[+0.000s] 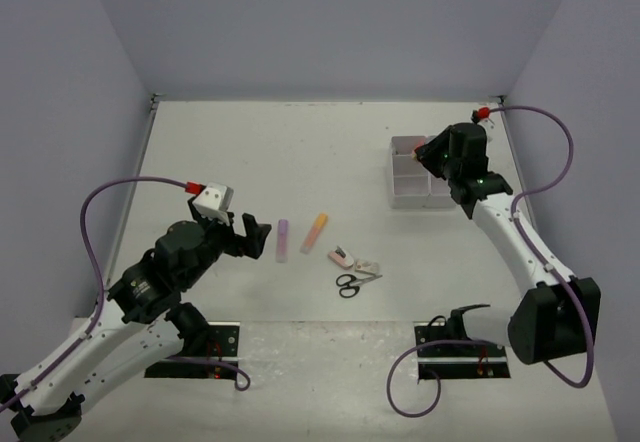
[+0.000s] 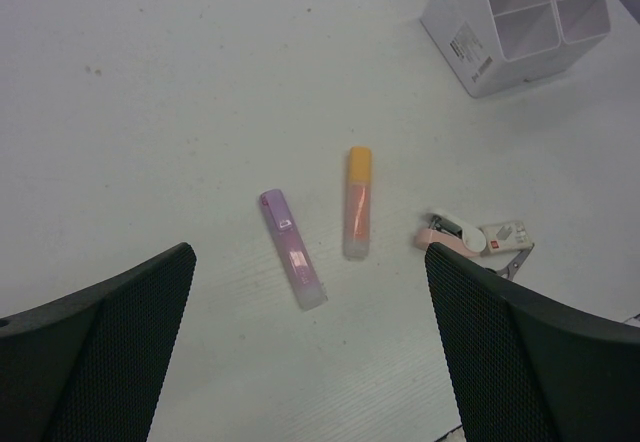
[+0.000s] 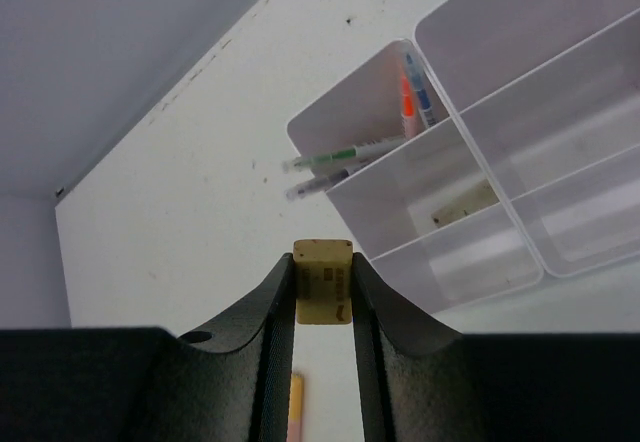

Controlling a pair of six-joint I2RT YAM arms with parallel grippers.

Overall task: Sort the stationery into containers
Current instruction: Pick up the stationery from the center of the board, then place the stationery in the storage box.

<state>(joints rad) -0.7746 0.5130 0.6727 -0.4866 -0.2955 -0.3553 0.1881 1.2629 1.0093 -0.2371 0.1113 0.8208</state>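
Held stationery: a small tan eraser (image 3: 323, 280), a rectangular block, is pinched between two black fingers and is clear of the worktop (image 1: 250, 152).
Right gripper (image 3: 323, 297): it is clamped on the tan eraser and hovers at the container by the far right corner. The views do not settle whether it is over a compartment.
Container: a white rectangular plastic organiser box (image 1: 408, 177), divided into compartments, stands near the far right corner, close to the right edge.
Box contents: two thin green-grey pens (image 3: 335, 155) lean out over the rim of one end compartment. An orange-red pen (image 3: 407, 102) stands in the same compartment. A small tan piece (image 3: 465, 202) lies in the compartment next to it.
Loose stationery: a lilac highlighter (image 2: 293, 249) and an orange-peach highlighter (image 2: 358, 202) lie side by side, apart, around the middle of the worktop. A small pink-and-white item (image 2: 455, 234), stapler-like, lies to their right, towards the near edge. Black-handled scissors (image 1: 350, 284) lie just beside it, nearer that edge.
Left gripper (image 1: 243, 234): its jaws are spread wide and hold nothing. It hangs above the worktop left of the two highlighters, on the near-left side.
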